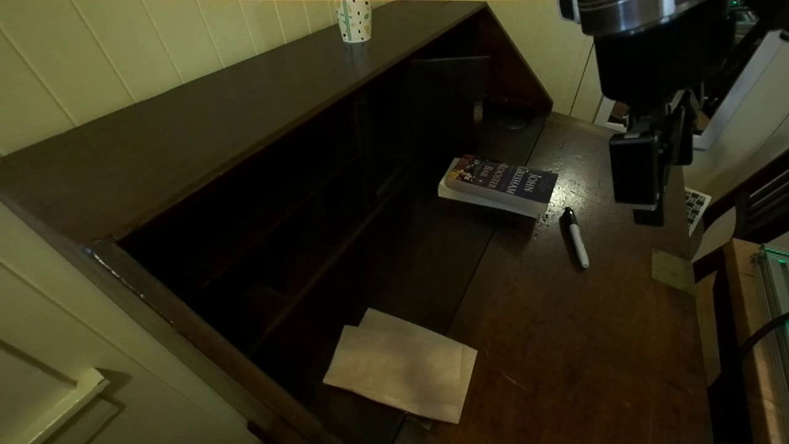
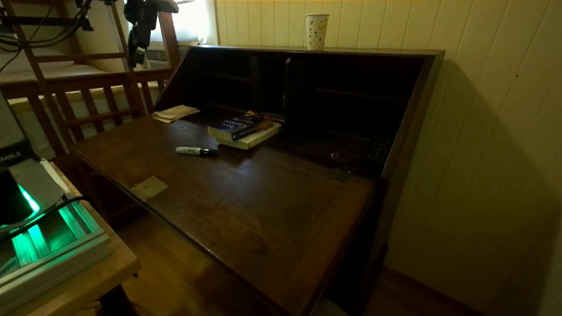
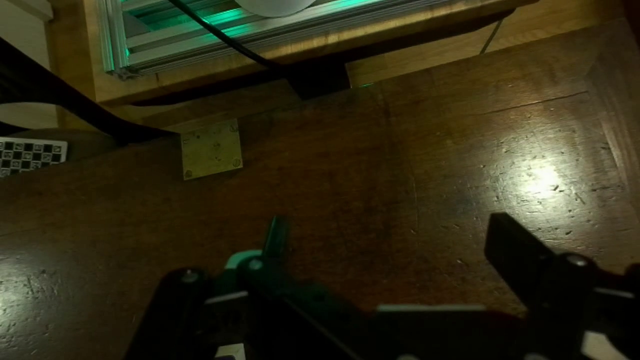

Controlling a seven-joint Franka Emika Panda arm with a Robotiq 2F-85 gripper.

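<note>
A capped, white-and-black cylindrical marker pen [image 1: 577,242] is found on the dark wooden desk [image 2: 263,215], just beside a stack of two paperback books [image 1: 502,185]. Its long axis is set aslant to the desk's front edge, cap end nearer the stack. The black two-fingered gripper [image 3: 390,227] is suspended well apart from the stack, fingers parted.

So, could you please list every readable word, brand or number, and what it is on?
"JOHN GRISHAM": upper book
"ROOSTER BAR": same upper book
"MIKA", start out of frame: robot arm
Too small or blurred to read: print on the marker, finer print on the upper book.
</note>
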